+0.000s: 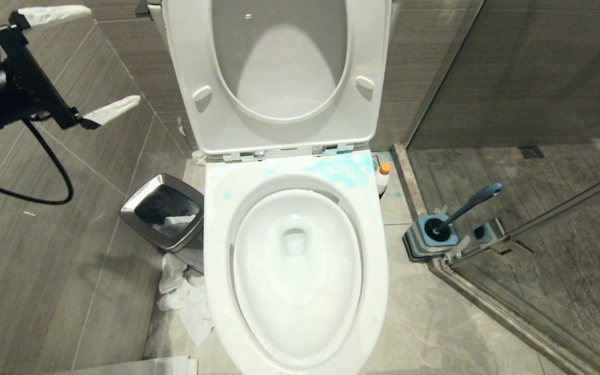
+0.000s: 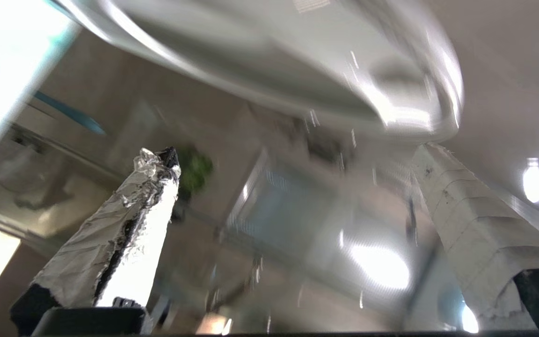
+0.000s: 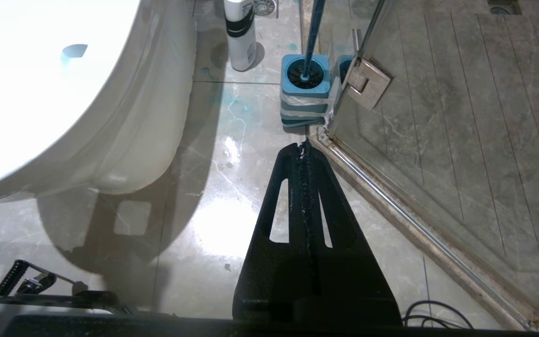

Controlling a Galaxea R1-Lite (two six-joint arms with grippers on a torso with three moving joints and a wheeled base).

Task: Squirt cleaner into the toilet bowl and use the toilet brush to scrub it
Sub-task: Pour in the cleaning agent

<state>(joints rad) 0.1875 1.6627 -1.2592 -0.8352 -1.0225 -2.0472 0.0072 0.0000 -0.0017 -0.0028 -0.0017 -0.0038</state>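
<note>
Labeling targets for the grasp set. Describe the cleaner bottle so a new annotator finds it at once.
Start at the white toilet bowl with its seat and lid up. On the floor at its rear right corner, between it and the glass shower partition, stands the cleaner bottle. It is small and white with an orange cap, unlike the blue-grey toilet brush standing in its square holder nearer the camera.

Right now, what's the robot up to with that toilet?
Left gripper open, raised left of the toilet, empty. Right gripper shut, parked low. Cleaner and toilet brush untouched on floor. Nothing blocking.

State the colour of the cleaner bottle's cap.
Bright orange; the cleaner bottle's cap shows best in the head view.
</note>
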